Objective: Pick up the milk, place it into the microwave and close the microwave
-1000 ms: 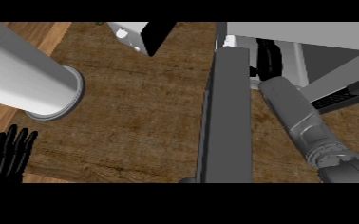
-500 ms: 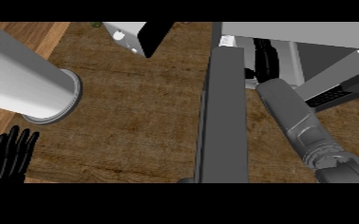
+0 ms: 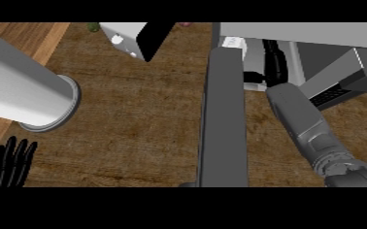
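- We see the R forearm (image 3: 305, 121) reaching up into the open microwave (image 3: 315, 53); the right hand (image 3: 272, 60) is dark inside, can't tell its grip.
- Milk: white carton (image 3: 233, 46) w/ label just inside the microwave, left of that hand.
- Microwave door (image 3: 224, 126) stands open, edge-on.
- Left hand (image 3: 16, 160) rests at lower-left edge, fingers straight, empty.
- Grey cylinder (image 3: 32, 97) on wooden tabletop (image 3: 136, 126).

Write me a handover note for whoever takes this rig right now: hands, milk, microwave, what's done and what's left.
Left hand: open, resting at the view's lower left edge, holding nothing.
Right hand: inside the microwave, next to the milk; grip cannot be seen.
Microwave door: open.
Done: milk appears to be in the microwave.
Left: get the right hand out, close the door.
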